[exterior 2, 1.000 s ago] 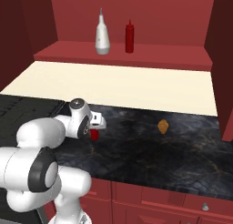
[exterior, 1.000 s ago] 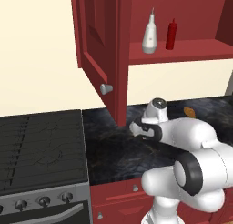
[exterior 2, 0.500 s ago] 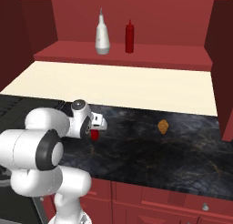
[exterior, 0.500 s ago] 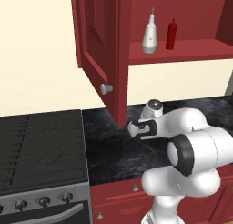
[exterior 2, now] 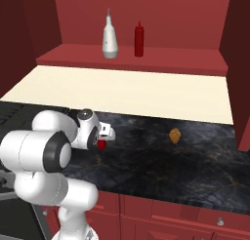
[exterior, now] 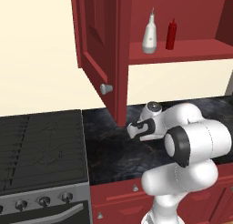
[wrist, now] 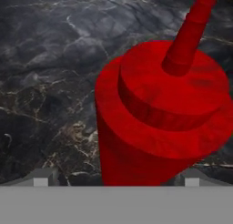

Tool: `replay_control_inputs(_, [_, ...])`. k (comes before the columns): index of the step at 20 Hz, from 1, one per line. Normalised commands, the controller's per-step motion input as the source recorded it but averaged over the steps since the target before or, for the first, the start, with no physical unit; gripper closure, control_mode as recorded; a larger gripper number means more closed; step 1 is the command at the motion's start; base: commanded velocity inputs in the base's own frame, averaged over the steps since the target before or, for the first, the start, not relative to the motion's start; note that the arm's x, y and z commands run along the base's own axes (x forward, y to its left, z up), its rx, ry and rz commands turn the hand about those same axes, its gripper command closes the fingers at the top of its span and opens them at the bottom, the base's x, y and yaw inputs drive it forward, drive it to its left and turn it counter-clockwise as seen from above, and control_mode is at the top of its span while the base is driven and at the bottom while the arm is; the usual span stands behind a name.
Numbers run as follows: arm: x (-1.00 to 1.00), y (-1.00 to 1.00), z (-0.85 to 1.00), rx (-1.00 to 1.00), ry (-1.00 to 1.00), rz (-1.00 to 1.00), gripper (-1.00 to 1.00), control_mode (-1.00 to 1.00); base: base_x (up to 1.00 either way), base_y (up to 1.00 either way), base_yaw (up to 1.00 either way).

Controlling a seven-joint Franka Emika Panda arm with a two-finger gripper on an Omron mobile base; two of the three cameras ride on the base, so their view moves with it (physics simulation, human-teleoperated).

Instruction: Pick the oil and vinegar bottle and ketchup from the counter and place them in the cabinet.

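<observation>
even, bright rendered light with no glare; the worktop [exterior 2: 161, 156] shows only a faint sheen. soft shade fills the cabinet [exterior 2: 176, 19] interior. close up, the ketchup [wrist: 159, 118] looks coarse and slightly blurred.

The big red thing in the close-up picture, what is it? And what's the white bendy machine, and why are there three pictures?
The white machine is a robot arm in a pretend, computer-drawn kitchen. Two pictures come from cameras behind it, one on each side. The close-up comes from a camera on its hand, looking along its gripper.

The big red thing is a small ketchup bottle, seen from very near. It stands on the dark counter between the open fingers, so nothing is held yet. A small brown thing also lies on the counter.

Up in the red cabinet stand the oil and vinegar bottle and a slim red bottle. A stove is beside the counter.
</observation>
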Motion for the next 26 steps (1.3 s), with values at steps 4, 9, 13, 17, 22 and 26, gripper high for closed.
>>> replay_control_inputs(4, [0.11,0.00,-0.05,0.00,0.00,0.00,1.00,-1.00,0.00,0.00,0.00])
replay_control_inputs(9, [0.05,0.00,-0.06,0.00,0.00,-0.01,1.00,-1.00,0.00,0.00,0.00])
replay_control_inputs(13, [0.00,0.00,-0.04,0.00,0.00,-0.01,1.00,-1.00,0.00,0.00,0.00])
replay_control_inputs(17, [-0.03,0.00,0.00,0.00,-0.02,0.00,1.00,-1.00,0.00,0.00,0.00])
replay_control_inputs(22, [-0.38,0.00,0.23,-0.03,-0.15,0.00,1.00,-1.00,0.00,0.00,0.00])
replay_control_inputs(26, [-0.43,0.00,0.79,0.00,-0.24,0.00,1.00,-1.00,0.00,0.00,0.00])
